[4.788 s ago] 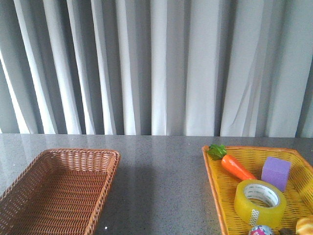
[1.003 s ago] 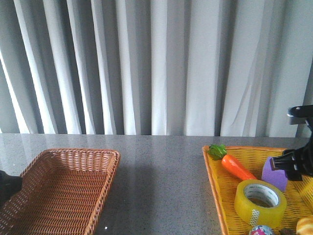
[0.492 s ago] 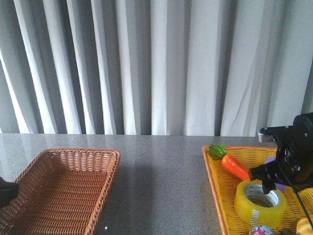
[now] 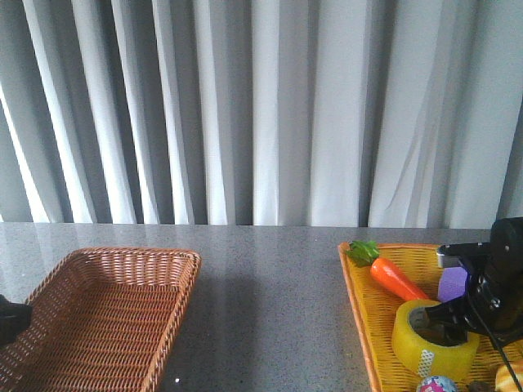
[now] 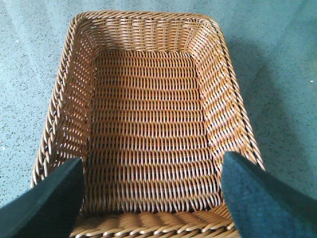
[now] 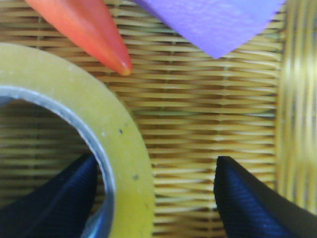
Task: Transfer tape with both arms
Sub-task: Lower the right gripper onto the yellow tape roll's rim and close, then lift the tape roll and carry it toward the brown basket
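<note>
Front view. The tape [image 4: 434,340] is seen lying flat in the yellow basket [image 4: 359,302], which rests on the grey worktop [image 4: 270,310]. A toy carrot [image 4: 396,278] is located just beyond the tape, and a purple cube [image 4: 452,285] is located beyond the tape toward the right arm's side, partly hidden. The right end effector [image 4: 458,320] is positioned directly over the tape, reaching down at the roll's hole and far wall. At the tape's near edge, a small multicoloured ball [image 4: 435,384] is partly cut off by the frame. A brown wicker basket [image 4: 98,314] is set well apart from the tape, across the worktop. Only a dark fragment of the left arm is visible at the brown basket's outer edge.

Left wrist view. The left end effector [image 5: 151,191] is held above the brown wicker basket [image 5: 148,124]. Its fingers [image 5: 47,203] are spread wide, and nothing is held between them.

Right wrist view. The right end effector [image 6: 154,198] is shown spread apart, straddling the wall of the tape [image 6: 99,134]: one finger [image 6: 49,198] is inside the core, the other is outside over the basket weave [image 6: 198,114]. No clamping on the wall is seen. The carrot tip [image 6: 94,34] lies just beside the roll's outer surface; whether they touch cannot be told. The purple cube [image 6: 218,20] lies near the tape but apart from it.
</note>
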`<state>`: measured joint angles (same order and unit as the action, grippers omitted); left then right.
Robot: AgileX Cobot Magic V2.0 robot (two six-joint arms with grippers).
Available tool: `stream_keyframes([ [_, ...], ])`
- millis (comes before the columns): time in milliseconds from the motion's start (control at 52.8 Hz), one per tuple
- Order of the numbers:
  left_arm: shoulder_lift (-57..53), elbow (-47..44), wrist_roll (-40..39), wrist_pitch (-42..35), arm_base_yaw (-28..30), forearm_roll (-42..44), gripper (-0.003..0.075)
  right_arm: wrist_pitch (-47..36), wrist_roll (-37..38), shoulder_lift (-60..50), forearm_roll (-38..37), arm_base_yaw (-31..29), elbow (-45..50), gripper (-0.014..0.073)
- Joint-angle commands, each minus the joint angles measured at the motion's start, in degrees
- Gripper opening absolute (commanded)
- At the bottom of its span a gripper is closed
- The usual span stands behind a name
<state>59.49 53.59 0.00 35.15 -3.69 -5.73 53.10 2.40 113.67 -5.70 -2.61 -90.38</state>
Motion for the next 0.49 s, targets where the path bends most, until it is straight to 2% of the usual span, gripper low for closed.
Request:
stream_keyframes([
  [0, -0.5, 2.1, -0.3, -4.0, -0.4, -0.3, 0.0541, -2.1, -0.7, -1.7, -0.7, -0.1, -2.0, 0.0444],
  [114, -0.5, 2.1, -0.3, -4.0, -0.4, 0.7, 0.0541, -3.0, -0.7, -1.4, -0.7, -0.1, -2.0, 0.0342],
  [322, -0.5, 2.1, -0.3, -4.0, -0.4, 1.2, 0.0541, -0.2, -0.8, -1.4, 0.6, -0.1, -6.2, 0.0085],
  [473, -0.5, 2.1, -0.3, -4.0, -0.4, 1.2, 0.0541, 5.2, -1.3, -1.9, 1.2, 0.2, -12.2, 0.0022],
])
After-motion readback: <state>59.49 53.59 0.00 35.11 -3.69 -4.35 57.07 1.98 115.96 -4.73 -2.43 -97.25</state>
